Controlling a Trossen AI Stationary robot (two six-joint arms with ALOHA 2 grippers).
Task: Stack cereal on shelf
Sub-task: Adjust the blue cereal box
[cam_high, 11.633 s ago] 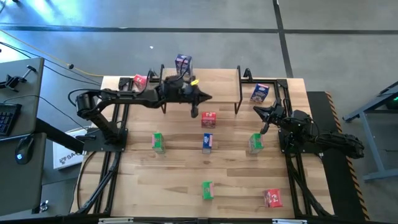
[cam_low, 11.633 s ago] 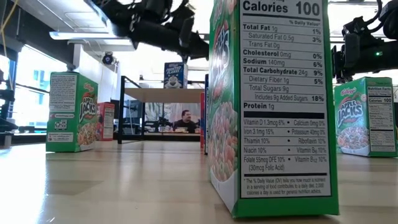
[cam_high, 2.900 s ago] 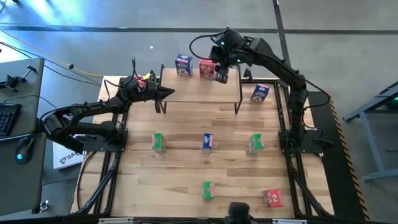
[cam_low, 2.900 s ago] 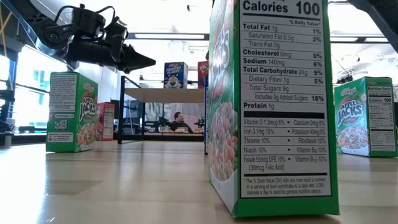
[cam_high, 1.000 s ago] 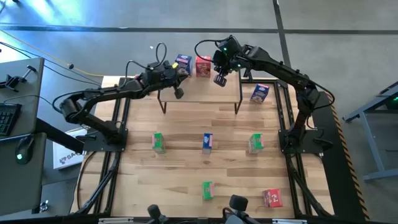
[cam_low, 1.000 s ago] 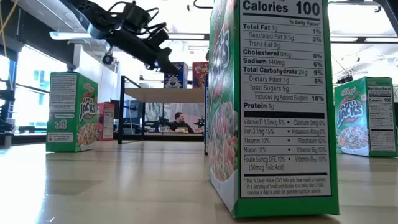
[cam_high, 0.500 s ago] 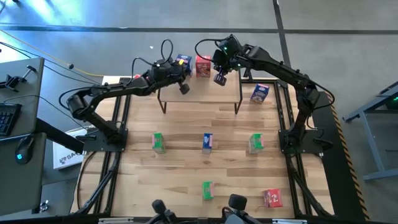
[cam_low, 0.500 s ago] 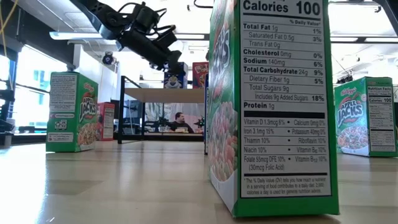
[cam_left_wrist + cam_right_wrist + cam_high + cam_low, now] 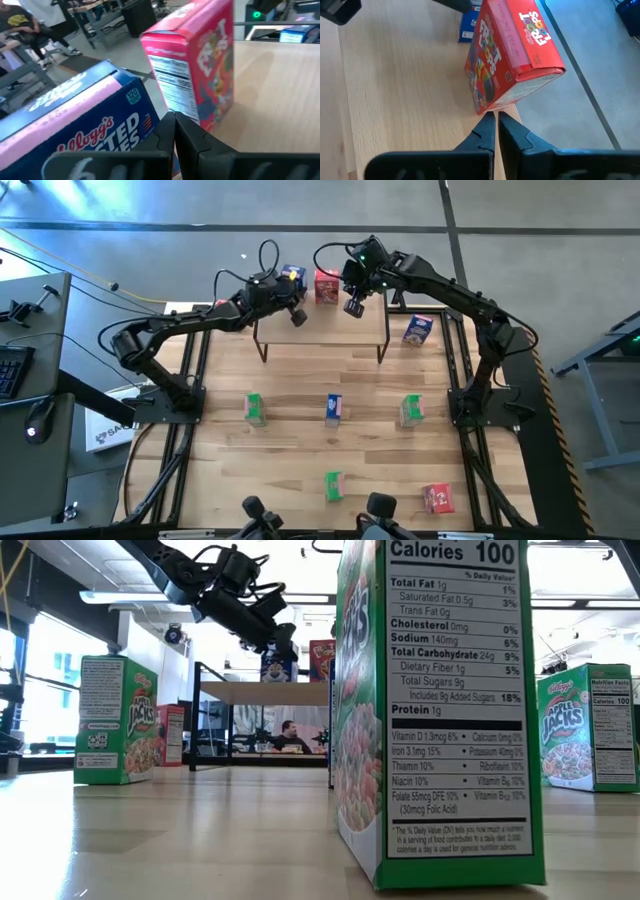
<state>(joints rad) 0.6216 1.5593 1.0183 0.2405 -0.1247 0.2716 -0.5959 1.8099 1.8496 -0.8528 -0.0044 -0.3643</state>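
Note:
The shelf (image 9: 330, 330) stands at the table's far middle. A blue cereal box (image 9: 292, 277) and a red cereal box (image 9: 326, 285) stand upright on its far edge, side by side. My left gripper (image 9: 297, 317) is shut over the shelf top, with its tips close to the blue box's near face (image 9: 100, 135). My right gripper (image 9: 352, 308) is shut and empty. It hovers over the shelf, just right of the red box (image 9: 507, 55) and nearer the front. The other cereal boxes stand on the table. My left gripper's shut fingertips (image 9: 170, 125) stand right at the blue box's near face, slanting in from the table's left and near side. I cannot tell whether they touch it. The box stands upright on the shelf.
A blue box (image 9: 418, 329) stands on the table right of the shelf. Green boxes (image 9: 255, 408) (image 9: 410, 410) (image 9: 333, 485), a blue box (image 9: 334, 408) and a red box (image 9: 438, 498) stand nearer the front. Another red box (image 9: 170, 735) stands left of the shelf. A person sits in the room behind.
My left gripper has moved toward the table's far edge and a little to the left over the shelf, closing in on the blue box. Its fingers have stayed shut.

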